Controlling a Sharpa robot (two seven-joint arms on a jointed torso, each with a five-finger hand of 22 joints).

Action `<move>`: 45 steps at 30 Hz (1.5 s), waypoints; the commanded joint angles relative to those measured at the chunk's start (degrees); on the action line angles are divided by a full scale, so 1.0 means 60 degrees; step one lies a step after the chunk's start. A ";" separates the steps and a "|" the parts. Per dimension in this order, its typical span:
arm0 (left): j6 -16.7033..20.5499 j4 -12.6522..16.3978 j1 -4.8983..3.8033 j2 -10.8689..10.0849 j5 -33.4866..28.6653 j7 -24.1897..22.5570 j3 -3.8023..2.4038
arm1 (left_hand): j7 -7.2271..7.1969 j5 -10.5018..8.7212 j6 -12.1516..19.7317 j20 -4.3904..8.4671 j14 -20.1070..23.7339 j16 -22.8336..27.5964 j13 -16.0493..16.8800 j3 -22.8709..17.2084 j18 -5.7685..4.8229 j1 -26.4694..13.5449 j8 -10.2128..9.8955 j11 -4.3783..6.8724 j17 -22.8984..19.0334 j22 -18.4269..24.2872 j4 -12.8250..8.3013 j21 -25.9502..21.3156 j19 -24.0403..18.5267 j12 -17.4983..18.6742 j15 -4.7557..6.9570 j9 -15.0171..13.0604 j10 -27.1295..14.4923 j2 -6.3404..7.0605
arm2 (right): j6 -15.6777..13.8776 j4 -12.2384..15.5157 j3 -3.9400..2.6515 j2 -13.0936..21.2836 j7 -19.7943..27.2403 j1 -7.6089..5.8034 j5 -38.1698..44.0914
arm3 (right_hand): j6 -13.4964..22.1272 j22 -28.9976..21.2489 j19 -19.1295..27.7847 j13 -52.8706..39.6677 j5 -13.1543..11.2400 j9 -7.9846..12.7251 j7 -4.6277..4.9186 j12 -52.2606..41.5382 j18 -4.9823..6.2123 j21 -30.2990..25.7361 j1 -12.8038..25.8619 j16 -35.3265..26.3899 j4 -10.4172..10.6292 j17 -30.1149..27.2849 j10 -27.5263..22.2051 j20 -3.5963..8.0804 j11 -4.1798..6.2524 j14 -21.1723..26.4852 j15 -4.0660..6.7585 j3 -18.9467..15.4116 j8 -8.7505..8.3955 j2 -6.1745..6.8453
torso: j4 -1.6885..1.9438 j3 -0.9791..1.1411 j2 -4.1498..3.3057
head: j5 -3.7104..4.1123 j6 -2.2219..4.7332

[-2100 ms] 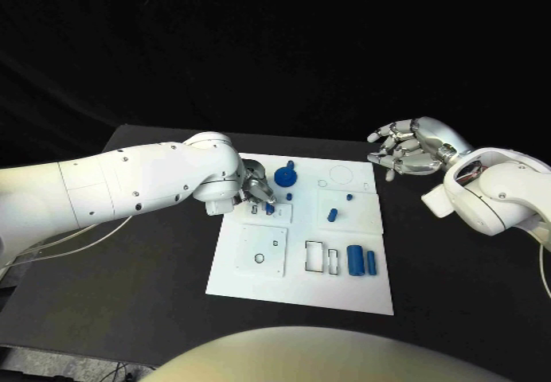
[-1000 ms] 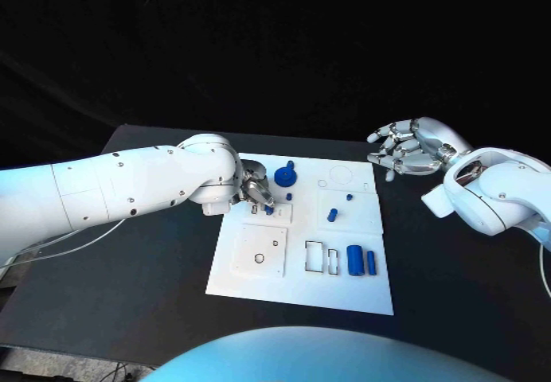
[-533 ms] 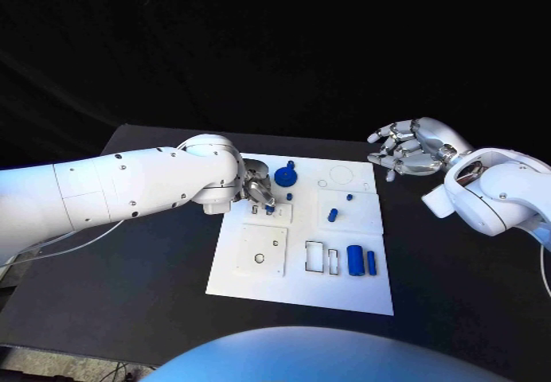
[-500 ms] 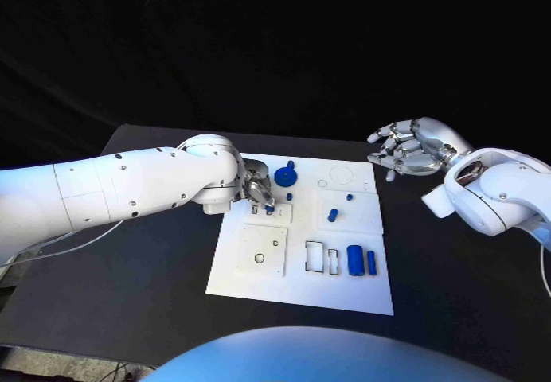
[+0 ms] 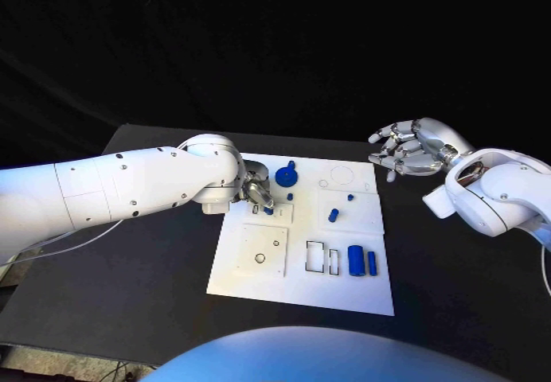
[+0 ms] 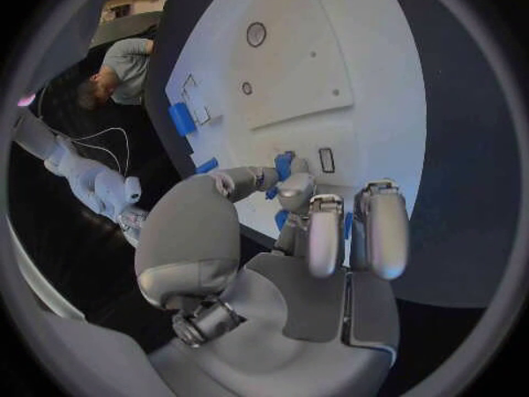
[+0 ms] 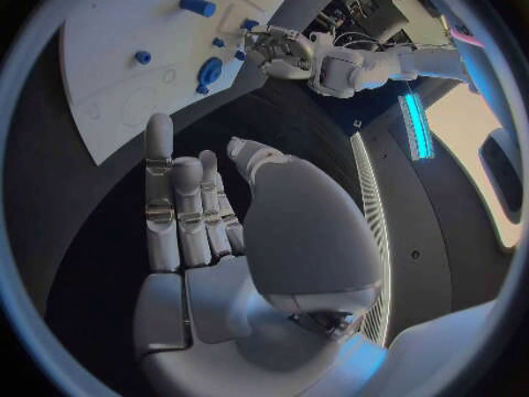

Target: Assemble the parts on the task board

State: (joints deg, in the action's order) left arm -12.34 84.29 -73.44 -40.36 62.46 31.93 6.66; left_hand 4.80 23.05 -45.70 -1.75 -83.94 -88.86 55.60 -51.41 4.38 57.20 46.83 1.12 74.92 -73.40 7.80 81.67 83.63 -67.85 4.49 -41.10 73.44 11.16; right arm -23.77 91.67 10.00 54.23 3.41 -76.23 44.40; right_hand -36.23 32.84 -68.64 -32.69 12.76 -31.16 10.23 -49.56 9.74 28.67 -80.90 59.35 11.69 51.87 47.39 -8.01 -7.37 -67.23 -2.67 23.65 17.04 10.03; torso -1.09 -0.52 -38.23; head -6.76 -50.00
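The left silver hand [image 5: 257,191] is pinching a small blue plastic peg [image 6: 283,165] over a slot at the white task board's [image 5: 301,280] far-left corner, presumably for insertion, while the right silver hand [image 5: 410,149] is hovering empty, fingers loosely spread, clear of the board.

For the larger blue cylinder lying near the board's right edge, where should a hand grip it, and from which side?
The larger blue cylinder lies flat on the task board with a thinner blue piece close beside it. Probably best pinched across its middle from above, fingers on its long sides, by the free right hand.
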 commanded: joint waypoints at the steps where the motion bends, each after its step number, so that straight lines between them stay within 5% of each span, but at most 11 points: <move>1: -0.0246 0.0004 0.0001 0.0011 0.0006 0.0045 -0.0005 | -0.0259 0.0070 -0.0347 0.0033 -0.0947 -0.0058 0.0021 -0.1568 -0.0172 0.0163 0.0025 0.0017 0.2308 -0.0008 -0.1522 0.0035 0.0030 -0.0050 0.0030 -0.0015 0.0084 -0.0101 | 0.0114 0.0002 -0.0001 -0.0013 0.0041 0.0012 0.0037 | 0.0053 -0.0007 -0.0055 0.0007 0.0035 0.0012 0.0354 -0.0033 0.0112 -0.0029 0.0091 -0.0028 0.0009 -0.0007 -0.0008 0.0002 -0.0001 0.0062 0.0001 0.0060 0.0063 -0.0031 | 0.0007 -0.0001 0.0000 | 0.0004 0.0001; 29: -0.0609 -0.0079 0.0000 0.0153 -0.0189 0.0300 -0.0002 | -0.0256 0.0080 -0.0382 0.0038 -0.0941 -0.0046 -0.0035 -0.1567 -0.0172 0.0145 0.0001 0.0015 0.2290 -0.0007 -0.1481 0.0034 0.0028 -0.0012 0.0033 -0.0010 0.0077 -0.0086 | 0.0112 0.0006 0.0000 -0.0011 0.0058 0.0023 0.0037 | 0.0053 -0.0007 -0.0055 0.0007 0.0035 0.0012 0.0354 -0.0033 0.0112 -0.0029 0.0091 -0.0028 0.0009 -0.0007 -0.0008 0.0002 -0.0001 0.0062 0.0001 0.0060 0.0063 -0.0031 | -0.0015 0.0011 -0.0002 | 0.0003 0.0001; 45: -0.0415 -0.0149 -0.0002 0.0242 -0.0482 0.0445 -0.0001 | -0.0343 -0.0165 -0.0412 0.0050 -0.0934 -0.0033 -0.0144 -0.0522 -0.0174 -0.0646 -0.0141 0.0059 0.2269 -0.0008 -0.0783 -0.0006 0.0024 0.0089 0.0059 -0.0117 0.0166 -0.0180 | 0.0102 0.0032 0.0000 0.0006 0.0049 0.0024 0.0037 | 0.0059 -0.0028 -0.0070 0.0044 0.0044 0.0017 0.0353 -0.0049 0.0113 -0.0055 0.0088 -0.0043 -0.0010 -0.0038 -0.0014 0.0002 0.0000 0.0083 0.0002 0.0070 0.0078 -0.0032 | -0.0012 0.0012 -0.0007 | 0.0041 0.0001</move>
State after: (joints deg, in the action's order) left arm -14.15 83.23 -73.61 -39.17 61.00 34.42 6.55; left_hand 4.29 22.25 -46.65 -1.75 -83.94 -88.86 54.77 -50.69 4.38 53.77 46.23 1.63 74.91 -73.43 7.09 81.67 83.63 -67.55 4.48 -41.92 74.17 10.04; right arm -23.78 91.76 10.00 54.26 3.45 -76.13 44.40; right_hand -36.23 32.72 -68.64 -32.47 12.76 -31.10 10.23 -49.56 9.74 28.67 -80.90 59.35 11.69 51.70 47.39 -8.01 -7.37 -67.23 -2.67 23.65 17.30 10.03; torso -1.15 -0.45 -38.25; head -6.58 -50.00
